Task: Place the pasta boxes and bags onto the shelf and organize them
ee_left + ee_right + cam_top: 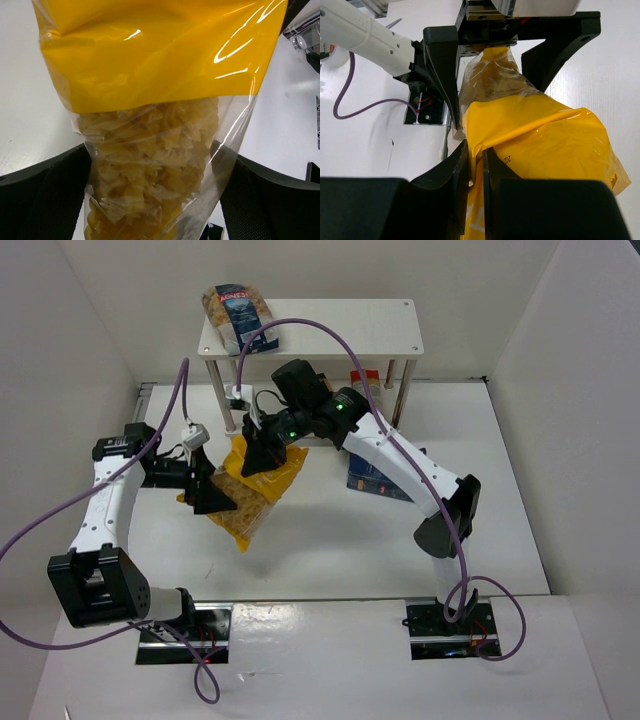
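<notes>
The right claw [475, 162] is pinching tight on the yellow top edge of the yellow crinkly plastic bag of short pasta [258, 498]. The bag is in the middle left of the top view. It is hanging above the white table [330, 550]. The left claw [207, 492] is standing wide apart, with one black finger [45, 190] on each side of the bag's clear end. I cannot tell if they are touching it. Both claws are hiding a good part of the bag from above.

The small white two-tier shelf with thin silver legs [340, 328] is standing at the top of that view. Its top board is hiding part of the lower board. A clear bag with a dark-blue label [238, 315] is lying on the left end of the top board. A flat dark-blue box [372, 480] is lying right of the middle, half hidden under the right arm [420, 465]. A red and white pack [366, 380] is peeking out by the shelf's right legs, too hidden to make out.
</notes>
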Robot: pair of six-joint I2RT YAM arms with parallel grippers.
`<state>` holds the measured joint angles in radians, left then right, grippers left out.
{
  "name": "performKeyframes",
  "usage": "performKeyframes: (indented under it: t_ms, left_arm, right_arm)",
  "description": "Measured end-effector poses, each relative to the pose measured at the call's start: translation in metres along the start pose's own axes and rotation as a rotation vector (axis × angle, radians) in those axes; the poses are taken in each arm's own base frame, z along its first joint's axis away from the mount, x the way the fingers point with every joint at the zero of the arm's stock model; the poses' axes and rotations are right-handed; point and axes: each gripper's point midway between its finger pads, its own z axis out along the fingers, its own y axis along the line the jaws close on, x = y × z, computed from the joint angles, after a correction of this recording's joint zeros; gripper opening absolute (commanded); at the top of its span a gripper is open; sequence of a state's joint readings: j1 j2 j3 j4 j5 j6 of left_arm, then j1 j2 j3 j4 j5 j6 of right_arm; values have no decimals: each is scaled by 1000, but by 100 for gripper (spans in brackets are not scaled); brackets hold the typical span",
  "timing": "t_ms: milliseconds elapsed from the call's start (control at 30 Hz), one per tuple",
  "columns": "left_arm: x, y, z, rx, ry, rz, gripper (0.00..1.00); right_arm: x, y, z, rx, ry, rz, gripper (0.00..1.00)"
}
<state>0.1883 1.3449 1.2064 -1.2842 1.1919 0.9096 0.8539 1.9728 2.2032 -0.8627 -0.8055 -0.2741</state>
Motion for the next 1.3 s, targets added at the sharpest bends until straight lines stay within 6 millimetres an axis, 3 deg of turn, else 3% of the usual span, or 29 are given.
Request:
performKeyframes:
  t_ms: [33,100,133,167,400,467,533,633,667,767,800,933,1000,1100,1200,1300]
  left_arm:
    - [0,-1,1,3,1,1,97]
    - [0,-2,2,8,4,-2,77]
    - [0,-3,2,11,4,-1,20]
    - [0,-4,3,16,3,-1,0]
    - [0,-13,4,27,9,4,0]
    - [0,-14,3,20,13,12,0]
    - [2,-13,2,2,28,10,0]
    - [6,-6,0,-32,58,4,0]
    - [7,-4,-1,-41,64,6,0]
    - [8,0,-1,-61,76,-1,0]
    - [8,2,-2,-69,80,-6,0]
    - [10,6,-1,-98,78,-15,0]
    - [12,7,-1,-113,74,-25,0]
    - [13,11,0,-137,59,-49,0]
    - [13,16,3,-155,32,-74,0]
    - [13,23,7,-166,11,-107,0]
  right_arm:
    - [0,0,0,-2,0,0,0]
    - [0,1,0,-7,-2,0,0]
    - [-1,2,0,-10,-3,0,0]
    - [-1,2,0,-10,-3,-1,0]
    - [-1,-3,-2,9,-3,-5,0]
    - [-1,-2,-1,10,-2,-5,37]
    - [0,-2,0,9,-4,-4,63]
    - [8,-4,0,44,8,-10,75]
    - [13,-6,-1,61,16,-7,87]
    - [30,-16,-9,127,39,6,100]
    - [38,-22,-14,153,45,13,100]
    - [76,-66,-66,307,56,97,100]
    - [103,-93,-109,422,51,158,100]
    - [144,-117,-179,607,46,245,100]
    - [173,-111,-236,766,44,281,100]
    - [177,-92,-279,885,14,269,100]
